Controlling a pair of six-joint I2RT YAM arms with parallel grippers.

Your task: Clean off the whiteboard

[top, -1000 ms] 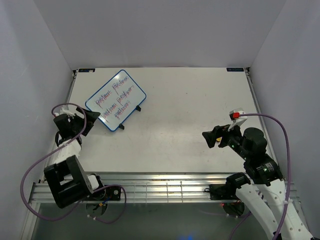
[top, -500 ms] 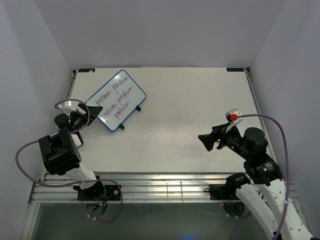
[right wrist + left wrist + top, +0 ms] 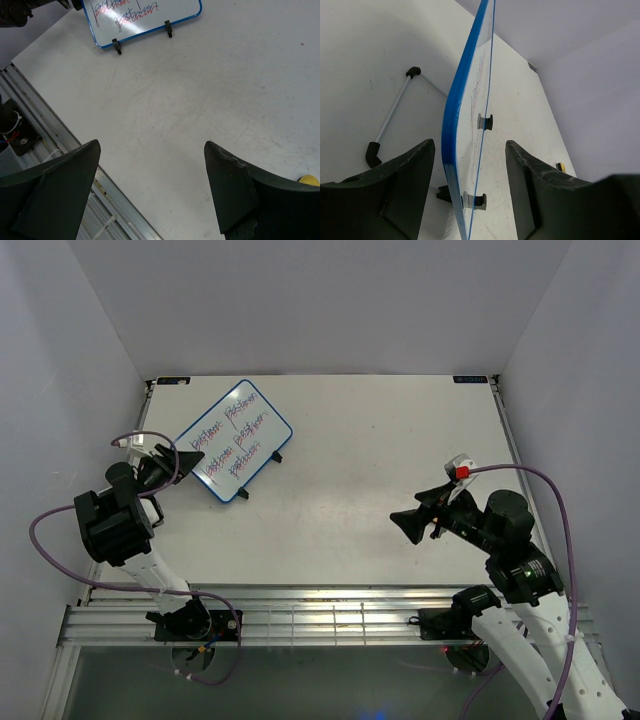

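The whiteboard point(image 3: 231, 441) looks light, thin and stiff. The left hand point(image 3: 469, 145) is spread around its blue edge, a good spot to pinch. The right hand point(image 3: 151, 145) is spread and empty.

Glossy, smooth whiteboard point(image 3: 232, 440) stands on a matt, scuffed table point(image 3: 380, 450).

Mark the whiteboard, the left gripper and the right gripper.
whiteboard point(image 3: 232, 441): top external view, middle of the written white face.
left gripper point(image 3: 468, 146): left wrist view, midway between fingertips, astride the board's blue edge.
right gripper point(image 3: 152, 146): right wrist view, midway between fingertips.
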